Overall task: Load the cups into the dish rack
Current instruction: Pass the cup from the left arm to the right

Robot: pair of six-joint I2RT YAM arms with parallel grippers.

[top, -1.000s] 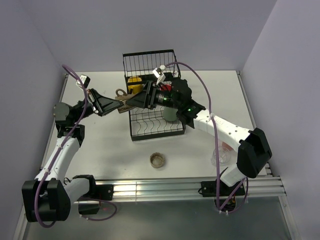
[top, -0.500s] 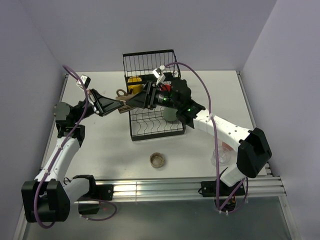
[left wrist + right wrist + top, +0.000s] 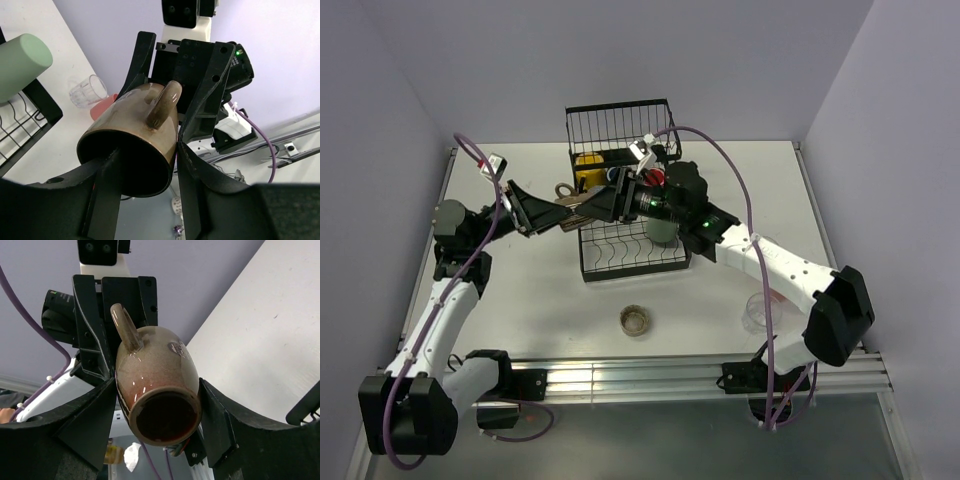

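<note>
The brown mug is up in the air, lying on its side with its handle on top, just past the left side of the dish rack and not inside it yet. Only the right arm has it now. The left claw is at the open mouth and is opening to let go of it, with one finger across the mouth and one on the outside. The right claw hugs the bottom end, and both its fingers touch the mug's sides, so it looks closed on the mug. I think the mug is being passed from one arm to the other, and that is why it hangs between them over the table. The top view shows where it all is: a green tumbler, a yellow mug and a red mug sit in the rack. A clear glass and a low brownish glass wait on the table. The top view does not show how the fingers hold the mug. The two wrist views show that up close, one from each end.
</note>
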